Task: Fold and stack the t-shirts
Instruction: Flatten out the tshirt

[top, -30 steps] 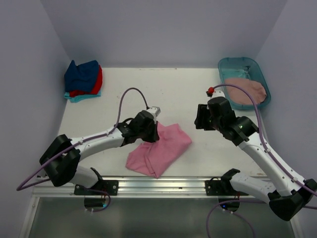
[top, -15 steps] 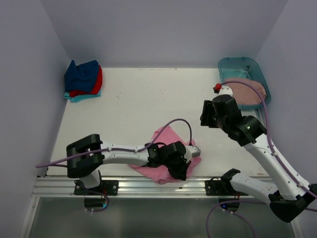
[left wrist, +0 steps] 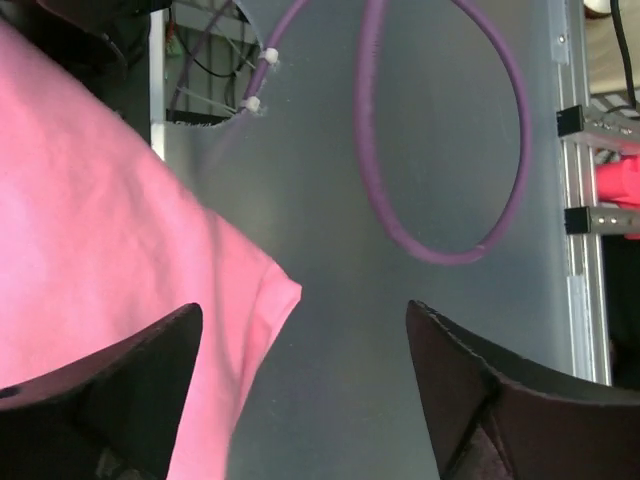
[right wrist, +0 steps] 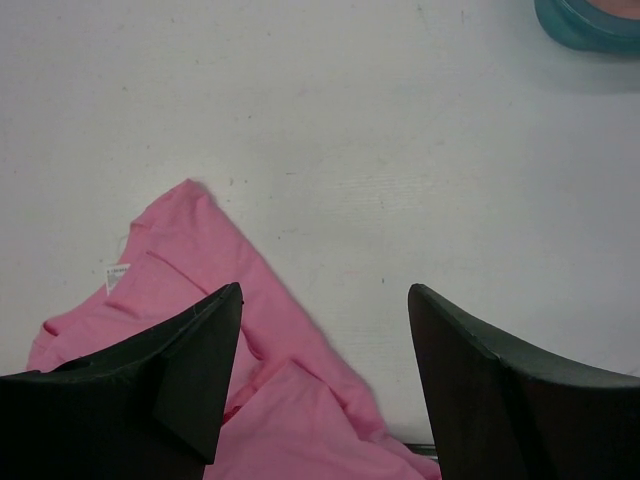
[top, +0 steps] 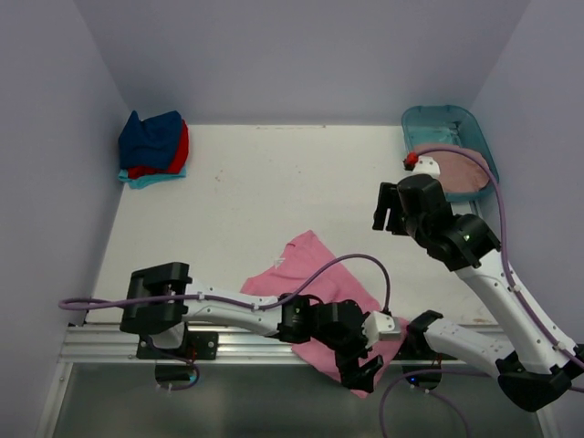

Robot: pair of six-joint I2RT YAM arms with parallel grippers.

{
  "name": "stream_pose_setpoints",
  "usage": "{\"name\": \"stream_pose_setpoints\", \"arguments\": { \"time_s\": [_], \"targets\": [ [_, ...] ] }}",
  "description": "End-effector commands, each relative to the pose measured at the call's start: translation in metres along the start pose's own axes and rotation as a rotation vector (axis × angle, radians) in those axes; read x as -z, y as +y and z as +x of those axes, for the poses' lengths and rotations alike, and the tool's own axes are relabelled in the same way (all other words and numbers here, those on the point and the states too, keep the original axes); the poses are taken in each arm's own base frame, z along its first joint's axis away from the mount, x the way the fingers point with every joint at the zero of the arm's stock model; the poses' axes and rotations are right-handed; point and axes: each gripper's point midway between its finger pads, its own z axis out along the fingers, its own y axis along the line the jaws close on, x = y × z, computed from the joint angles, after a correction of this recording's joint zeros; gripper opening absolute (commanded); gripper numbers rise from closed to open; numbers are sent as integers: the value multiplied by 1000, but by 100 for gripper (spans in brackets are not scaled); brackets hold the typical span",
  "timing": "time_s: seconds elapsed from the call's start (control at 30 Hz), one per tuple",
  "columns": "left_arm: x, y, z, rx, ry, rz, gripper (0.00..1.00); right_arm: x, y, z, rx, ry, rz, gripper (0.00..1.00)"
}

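The bright pink t-shirt (top: 297, 274) lies rumpled at the table's near edge, and one end hangs over the rail beyond the edge. My left gripper (top: 365, 372) is out past that edge with its jaws wide open and nothing between them. In the left wrist view the pink t-shirt (left wrist: 100, 250) hangs at the left, its sleeve hem near the left fingertip (left wrist: 150, 370). My right gripper (top: 387, 212) hovers open above the table. Below it are bare table and the pink t-shirt (right wrist: 200, 290). A folded stack of navy, red and turquoise t-shirts (top: 153, 146) sits back left.
A teal tub (top: 436, 120) at the back right holds a dusty rose t-shirt (top: 456, 172); its corner (right wrist: 590, 20) shows in the right wrist view. An aluminium rail (top: 228, 345) runs along the near edge. Purple cables (left wrist: 380, 170) loop near the left gripper.
My left arm swept the pink t-shirt from mid-table to the near edge and over it, then opened and let go. My right gripper drew back a little and opened wider.
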Motion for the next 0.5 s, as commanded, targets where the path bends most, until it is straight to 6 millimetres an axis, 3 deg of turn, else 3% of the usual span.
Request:
{"name": "stream_pose_setpoints", "arguments": {
  "time_s": [0.0,0.03,0.07,0.13,0.17,0.2,0.23,0.27,0.3,0.33,0.43,0.47],
  "targets": [
    [34,0,-50,-58,-226,-149,95,10,-5,-13,-29,-44,20,72],
    [52,3,-62,-40,-287,-198,100,11,-6,-14,-29,-44,21,71],
    [64,31,-63,-3,-325,-319,100,11,-7,-14,-32,-47,27,72],
    [90,63,-57,103,-345,-452,100,14,-8,-16,-39,-56,25,72],
    [111,106,-45,178,-343,-594,100,15,-8,-17,-42,-59,27,71],
    [125,130,-38,228,-348,-673,99,15,-9,-18,-46,-63,28,71],
    [136,150,-30,273,-350,-743,90,17,-9,-18,-49,-65,27,70],
    [155,182,-18,330,-335,-839,83,18,-8,-18,-53,-68,20,69],
    [159,202,-6,358,-297,-882,76,19,-7,-18,-57,-68,13,66],
    [174,225,-4,399,-296,-937,64,19,-7,-18,-60,-69,7,65],
    [175,261,15,433,-216,-1019,59,21,-5,-17,-64,-64,-8,61],
    [178,272,11,451,-215,-1038,57,21,-5,-17,-65,-65,-9,61]
  ]
}}
